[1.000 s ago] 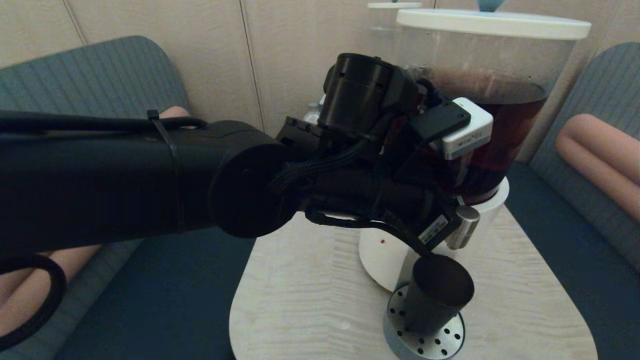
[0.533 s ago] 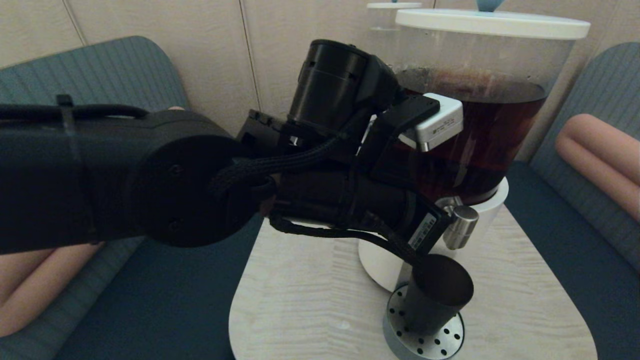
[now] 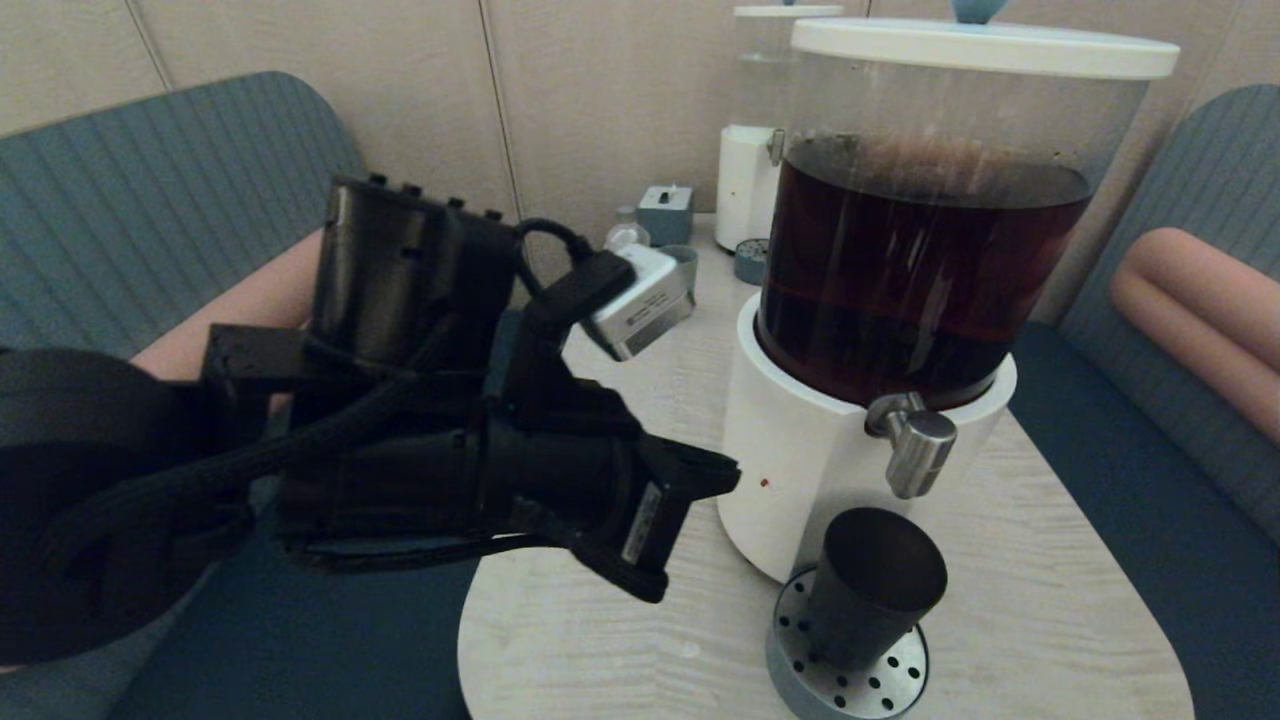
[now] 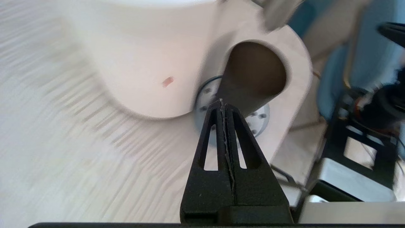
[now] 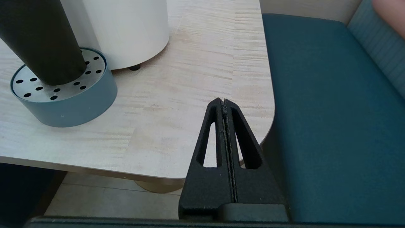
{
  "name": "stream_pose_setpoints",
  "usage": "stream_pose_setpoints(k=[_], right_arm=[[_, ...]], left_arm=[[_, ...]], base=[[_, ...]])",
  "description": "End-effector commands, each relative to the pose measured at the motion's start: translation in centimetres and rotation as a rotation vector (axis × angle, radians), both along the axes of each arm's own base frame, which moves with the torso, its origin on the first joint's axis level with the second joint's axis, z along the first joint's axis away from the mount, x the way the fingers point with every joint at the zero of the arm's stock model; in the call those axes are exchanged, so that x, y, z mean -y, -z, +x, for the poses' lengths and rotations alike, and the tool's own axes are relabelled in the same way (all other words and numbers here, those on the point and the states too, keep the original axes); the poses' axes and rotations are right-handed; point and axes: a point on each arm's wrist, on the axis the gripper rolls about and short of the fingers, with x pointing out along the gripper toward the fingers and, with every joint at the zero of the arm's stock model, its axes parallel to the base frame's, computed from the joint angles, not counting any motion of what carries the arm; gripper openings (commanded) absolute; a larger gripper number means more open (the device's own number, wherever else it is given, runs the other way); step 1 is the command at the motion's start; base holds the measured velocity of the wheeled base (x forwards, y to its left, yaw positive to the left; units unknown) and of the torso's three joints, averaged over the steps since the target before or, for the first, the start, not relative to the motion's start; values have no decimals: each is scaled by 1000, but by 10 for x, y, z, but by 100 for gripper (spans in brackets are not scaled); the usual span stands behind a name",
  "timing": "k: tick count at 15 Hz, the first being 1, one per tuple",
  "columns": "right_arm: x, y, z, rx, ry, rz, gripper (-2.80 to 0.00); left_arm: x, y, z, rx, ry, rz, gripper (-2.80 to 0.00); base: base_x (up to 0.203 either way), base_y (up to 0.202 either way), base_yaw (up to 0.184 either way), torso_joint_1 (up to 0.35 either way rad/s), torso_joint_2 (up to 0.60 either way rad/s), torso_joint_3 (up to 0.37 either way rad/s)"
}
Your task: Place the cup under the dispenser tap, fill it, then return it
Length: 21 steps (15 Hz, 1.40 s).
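The dark tapered cup (image 3: 875, 585) stands upright on the round perforated drip tray (image 3: 850, 685), right under the steel tap (image 3: 915, 445) of the big dispenser with brown liquid (image 3: 920, 280). My left gripper (image 3: 728, 472) hangs left of the white base (image 3: 790, 500), shut and holding nothing, apart from the cup. In the left wrist view its tips (image 4: 222, 103) point toward the cup (image 4: 253, 76). My right gripper (image 5: 223, 102) is shut and empty over the table's near right corner; the cup (image 5: 41, 41) and tray (image 5: 63, 101) are off to its side.
A second dispenser with a clear tank (image 3: 765, 130), a small grey-green cup (image 3: 685, 262) and a grey box (image 3: 665, 212) stand at the back of the wooden table (image 3: 620, 600). Teal benches (image 3: 1130, 480) with pink cushions (image 3: 1200, 310) flank the table.
My left arm has drawn back from the tap, leftward and down, uncovering the dispenser. The cup has stayed on the tray.
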Motion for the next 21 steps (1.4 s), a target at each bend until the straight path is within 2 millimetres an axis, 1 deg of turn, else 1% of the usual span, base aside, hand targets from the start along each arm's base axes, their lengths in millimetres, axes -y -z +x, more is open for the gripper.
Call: stream_pose_setpoints(k=[1,3,5,9,12,13,19,20,21], right_arm=[[0,0,0,1,0,0,-280],[0,0,0,1,0,0,-280],[0,0,0,1,0,0,-280],[0,0,0,1,0,0,-280],[0,0,0,1,0,0,-280],[0,0,0,1,0,0,-280],[0,0,0,1,0,0,-280],[0,0,0,1,0,0,-280],[0,0,0,1,0,0,-280]], left_arm=[[-24,2,-11,52,-36,-59,-280],[-37,19,-14,85,-69,-102,-280],[-44,34,-16,126,-89,-150,-280],[-47,61,-17,103,-109,-201,-280],[-42,85,-10,86,-116,-217,-280],[-38,94,-6,84,-117,-223,-280],[-13,130,24,55,-101,-244,-280],[-10,135,27,58,-99,-242,0],[-9,137,29,65,-91,-249,0]], base=[[0,0,0,0,0,0],[0,0,0,0,0,0],[0,0,0,0,0,0],[0,0,0,0,0,0],[0,0,0,0,0,0],[0,0,0,0,0,0],[0,0,0,0,0,0],[0,0,0,0,0,0],[0,0,0,0,0,0]])
